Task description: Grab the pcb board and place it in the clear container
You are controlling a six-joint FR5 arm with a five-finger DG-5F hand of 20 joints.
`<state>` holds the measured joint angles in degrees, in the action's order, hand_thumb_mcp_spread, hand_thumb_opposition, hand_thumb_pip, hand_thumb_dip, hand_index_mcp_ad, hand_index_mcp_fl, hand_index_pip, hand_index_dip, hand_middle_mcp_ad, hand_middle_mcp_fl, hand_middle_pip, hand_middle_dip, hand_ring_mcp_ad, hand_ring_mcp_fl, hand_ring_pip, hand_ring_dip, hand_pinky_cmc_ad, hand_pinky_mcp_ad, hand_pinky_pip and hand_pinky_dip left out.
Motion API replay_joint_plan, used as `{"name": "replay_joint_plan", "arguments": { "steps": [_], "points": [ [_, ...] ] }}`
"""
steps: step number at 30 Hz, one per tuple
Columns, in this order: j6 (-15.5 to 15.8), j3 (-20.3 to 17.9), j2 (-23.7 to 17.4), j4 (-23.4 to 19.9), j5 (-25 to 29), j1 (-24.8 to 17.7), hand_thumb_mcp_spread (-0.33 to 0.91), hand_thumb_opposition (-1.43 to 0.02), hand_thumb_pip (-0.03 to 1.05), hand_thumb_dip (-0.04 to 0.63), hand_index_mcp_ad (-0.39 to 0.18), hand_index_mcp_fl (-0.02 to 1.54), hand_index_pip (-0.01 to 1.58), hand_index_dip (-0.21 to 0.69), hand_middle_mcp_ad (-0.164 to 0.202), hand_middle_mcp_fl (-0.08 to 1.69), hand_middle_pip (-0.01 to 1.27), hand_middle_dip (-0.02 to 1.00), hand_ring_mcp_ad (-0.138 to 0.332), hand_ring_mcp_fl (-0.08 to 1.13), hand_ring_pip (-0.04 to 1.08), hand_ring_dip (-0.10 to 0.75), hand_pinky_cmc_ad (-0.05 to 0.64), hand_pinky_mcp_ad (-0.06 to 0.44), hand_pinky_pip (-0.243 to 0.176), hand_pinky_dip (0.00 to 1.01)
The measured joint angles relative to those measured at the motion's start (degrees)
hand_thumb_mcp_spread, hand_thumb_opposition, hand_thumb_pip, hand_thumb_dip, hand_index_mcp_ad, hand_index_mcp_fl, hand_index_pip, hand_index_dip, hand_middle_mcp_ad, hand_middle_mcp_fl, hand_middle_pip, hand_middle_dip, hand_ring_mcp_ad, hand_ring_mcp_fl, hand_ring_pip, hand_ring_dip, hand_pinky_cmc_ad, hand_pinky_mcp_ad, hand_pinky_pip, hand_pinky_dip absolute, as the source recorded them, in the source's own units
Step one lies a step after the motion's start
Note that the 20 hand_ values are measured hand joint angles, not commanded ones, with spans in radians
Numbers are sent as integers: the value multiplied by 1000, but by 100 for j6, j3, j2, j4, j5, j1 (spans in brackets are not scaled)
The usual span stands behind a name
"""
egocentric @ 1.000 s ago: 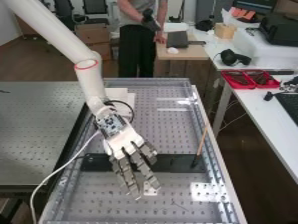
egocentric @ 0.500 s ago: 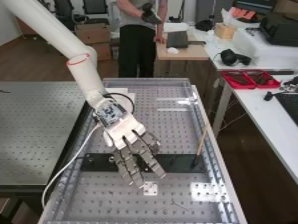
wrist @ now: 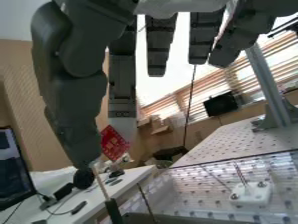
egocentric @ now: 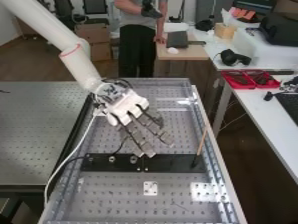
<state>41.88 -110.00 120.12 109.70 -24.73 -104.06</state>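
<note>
Left to right in the high view: robot hand (egocentric: 125,106) hanging open, fingers loose, tips near the black strip (egocentric: 174,163). Then a small white holed plate (egocentric: 150,188) on the perforated surface (egocentric: 120,205), can't tell if pcb board or not. Thin stick (egocentric: 201,141) slanting up near the strip's right end.

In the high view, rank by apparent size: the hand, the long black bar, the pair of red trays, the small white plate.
1. Hand and black bar: too close to rank; the hand hangs above the bar
2. Red trays
3. Small white plate
</note>
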Motion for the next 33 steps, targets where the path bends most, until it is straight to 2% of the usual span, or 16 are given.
{"name": "replay_joint_plan", "arguments": {
  "steps": [8,17,33],
  "points": [
    [-320,34,-111,437,-439,-143,613,-860,347,218,-138,559,1299,253,19,138,138,150,176,61,91,51,312,138,-42,192],
    [-803,226,-189,1169,-1389,-292,613,-860,347,218,-138,564,1272,255,19,185,134,150,180,63,94,51,312,138,-42,192],
    [-1471,626,-76,1911,-2489,-425,609,-885,347,218,-140,586,1265,267,19,187,138,155,180,63,94,51,312,138,-42,192]
  ]
}}
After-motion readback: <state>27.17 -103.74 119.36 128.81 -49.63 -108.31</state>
